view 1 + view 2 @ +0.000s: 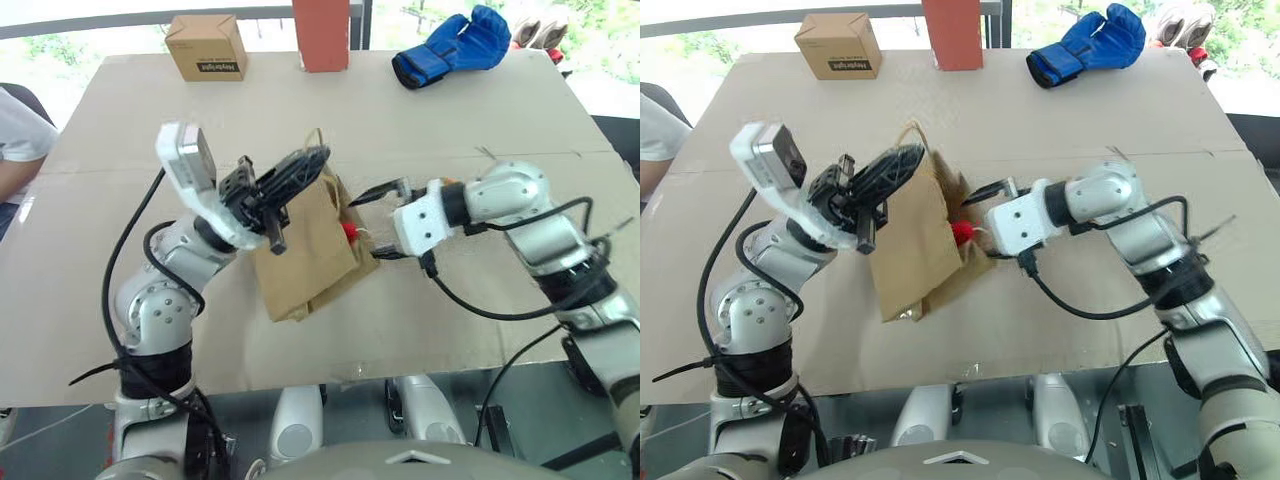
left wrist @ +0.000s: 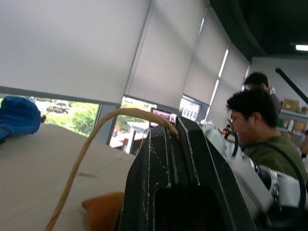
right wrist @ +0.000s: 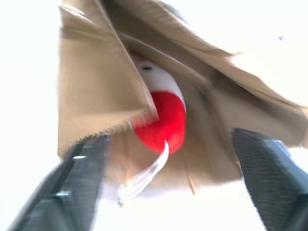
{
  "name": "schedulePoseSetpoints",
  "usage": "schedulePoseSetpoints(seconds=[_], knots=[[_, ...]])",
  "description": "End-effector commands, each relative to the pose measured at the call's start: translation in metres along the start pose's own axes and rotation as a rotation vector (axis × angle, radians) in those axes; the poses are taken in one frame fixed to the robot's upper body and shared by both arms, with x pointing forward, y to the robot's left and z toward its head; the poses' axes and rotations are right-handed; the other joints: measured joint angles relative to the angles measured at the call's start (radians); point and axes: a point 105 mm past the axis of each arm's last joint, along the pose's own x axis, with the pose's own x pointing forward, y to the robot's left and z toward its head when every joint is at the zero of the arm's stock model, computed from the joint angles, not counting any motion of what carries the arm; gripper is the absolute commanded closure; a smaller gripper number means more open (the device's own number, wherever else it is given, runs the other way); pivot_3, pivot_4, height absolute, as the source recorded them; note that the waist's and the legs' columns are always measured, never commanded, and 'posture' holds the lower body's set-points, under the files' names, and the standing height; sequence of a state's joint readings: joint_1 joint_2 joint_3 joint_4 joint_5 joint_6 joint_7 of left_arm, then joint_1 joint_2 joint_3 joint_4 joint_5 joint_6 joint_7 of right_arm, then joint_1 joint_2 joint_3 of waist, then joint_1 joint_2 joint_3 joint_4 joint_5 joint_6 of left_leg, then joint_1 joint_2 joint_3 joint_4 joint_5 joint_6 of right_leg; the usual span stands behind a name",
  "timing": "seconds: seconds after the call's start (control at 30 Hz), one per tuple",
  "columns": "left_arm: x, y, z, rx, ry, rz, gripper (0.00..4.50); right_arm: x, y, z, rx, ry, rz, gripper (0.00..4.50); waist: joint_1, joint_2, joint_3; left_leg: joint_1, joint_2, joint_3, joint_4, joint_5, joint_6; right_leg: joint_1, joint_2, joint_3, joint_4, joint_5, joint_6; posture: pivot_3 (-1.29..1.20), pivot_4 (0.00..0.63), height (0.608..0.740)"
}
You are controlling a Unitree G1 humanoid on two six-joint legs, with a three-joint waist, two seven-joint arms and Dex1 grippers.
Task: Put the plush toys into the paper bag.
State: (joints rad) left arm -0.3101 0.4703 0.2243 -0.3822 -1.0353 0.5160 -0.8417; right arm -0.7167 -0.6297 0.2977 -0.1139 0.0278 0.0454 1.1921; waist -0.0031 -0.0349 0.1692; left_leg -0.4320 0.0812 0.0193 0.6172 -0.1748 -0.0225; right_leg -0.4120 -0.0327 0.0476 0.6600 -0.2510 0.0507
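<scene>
Releasing white plush toy [image 3: 161,108] into paper bag [image 1: 305,250].
Left gripper [image 1: 275,195] clamped on handle, bag mouth held up; right gripper [image 1: 385,220] spread at mouth; best withdrawn straight, clear of rim.

Plush toy [image 3: 161,115] in paper bag [image 1: 305,250] mouth; bag mid-table [image 1: 120,300].

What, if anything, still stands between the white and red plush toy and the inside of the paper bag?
Nothing visible does. The white and red plush toy already sits in the mouth of the paper bag, its red end poking out past the torn edge. The open right gripper is just outside.
</scene>
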Motion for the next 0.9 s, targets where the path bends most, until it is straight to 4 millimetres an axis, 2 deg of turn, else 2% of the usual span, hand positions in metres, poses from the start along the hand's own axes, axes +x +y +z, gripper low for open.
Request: schedulePoseSetpoints(seconds=[0.03,0.17,0.23,0.27,0.3,0.4,0.5,0.57,0.67,0.8,0.83,0.9], knots=[[0.002,-0.007,0.011,0.072,-0.016,-0.046,4.50,-0.040,-0.026,0.007,0.213,-0.019,-0.274,0.66,0.000,0.000,0.000,0.000,0.000,0.000,0.000,0.000,0.000,0.000,0.000,0.000,0.000,0.000,0.000,0.00,0.150,0.740],[0.001,-0.006,0.010,0.078,-0.012,-0.043,4.50,-0.063,-0.035,-0.001,0.372,0.010,-0.429,0.66,-0.010,0.000,0.000,0.001,0.000,0.000,0.001,0.000,0.000,0.000,0.000,0.000,0.001,0.000,0.000,0.00,0.150,0.740],[0.000,-0.005,0.009,0.077,-0.011,-0.039,4.50,-0.080,-0.041,-0.027,0.484,0.111,-0.545,0.66,-0.011,0.000,0.000,0.001,0.000,0.000,0.001,0.000,0.000,0.000,0.000,0.001,0.001,0.000,0.000,0.00,0.150,0.740],[0.000,-0.005,0.009,0.077,-0.012,-0.038,4.50,-0.084,-0.042,-0.034,0.512,0.141,-0.573,0.66,-0.011,0.000,0.000,0.001,0.000,0.000,0.001,0.000,0.000,0.000,0.000,0.001,0.001,0.000,0.000,0.00,0.150,0.740],[0.001,-0.005,0.009,0.075,-0.013,-0.037,4.50,-0.087,-0.036,-0.057,0.573,0.237,-0.591,0.66,-0.010,0.000,0.000,0.000,0.000,0.000,0.001,0.000,0.000,0.000,0.000,0.001,0.000,0.000,0.000,0.00,0.150,0.740],[0.000,-0.003,0.009,0.067,-0.019,-0.041,4.50,-0.074,-0.009,-0.118,0.767,0.410,-0.559,0.66,-0.011,-0.003,-0.002,0.000,0.000,0.000,0.001,0.000,0.000,0.000,0.000,0.001,0.000,0.000,0.000,0.00,0.150,0.740],[0.000,0.002,0.010,0.060,-0.031,-0.038,4.50,-0.057,0.010,-0.148,0.837,0.456,-0.496,0.66,-0.013,-0.003,-0.002,0.000,0.000,0.001,0.001,0.000,0.000,0.000,0.000,0.002,0.000,0.000,0.000,0.00,0.150,0.740],[0.000,0.006,0.010,0.055,-0.036,-0.036,4.50,-0.054,0.011,-0.158,0.829,0.464,-0.496,1.20,-0.017,-0.001,-0.001,0.000,0.000,0.001,0.001,0.000,0.000,0.000,0.001,0.002,0.000,0.000,0.000,0.00,0.150,0.740],[0.002,0.008,0.012,0.048,-0.038,-0.045,4.50,-0.058,0.004,-0.162,0.791,0.440,-0.510,2.43,-0.019,-0.001,-0.001,0.001,0.000,0.001,0.001,0.000,0.000,0.000,0.001,0.003,0.000,0.002,0.004,0.00,0.150,0.740],[0.003,0.010,0.014,0.037,-0.052,-0.034,4.50,-0.064,-0.008,-0.141,0.703,0.320,-0.520,4.25,-0.015,-0.001,-0.001,0.000,0.000,0.001,0.001,0.000,0.000,0.000,0.001,0.003,0.000,0.002,0.004,0.00,0.150,0.740],[0.003,0.010,0.014,0.036,-0.052,-0.033,4.50,-0.065,-0.009,-0.137,0.680,0.303,-0.521,4.45,-0.013,-0.001,-0.001,0.000,0.000,0.001,0.001,0.000,0.000,0.000,0.001,0.003,0.000,0.002,0.004,0.00,0.150,0.740],[0.003,0.010,0.016,0.028,-0.060,-0.027,4.50,-0.067,-0.019,-0.100,0.586,0.156,-0.505,4.45,-0.011,-0.001,-0.001,0.000,0.000,0.001,0.001,0.000,0.000,0.000,0.001,0.003,0.000,0.002,0.004,0.00,0.150,0.740]])
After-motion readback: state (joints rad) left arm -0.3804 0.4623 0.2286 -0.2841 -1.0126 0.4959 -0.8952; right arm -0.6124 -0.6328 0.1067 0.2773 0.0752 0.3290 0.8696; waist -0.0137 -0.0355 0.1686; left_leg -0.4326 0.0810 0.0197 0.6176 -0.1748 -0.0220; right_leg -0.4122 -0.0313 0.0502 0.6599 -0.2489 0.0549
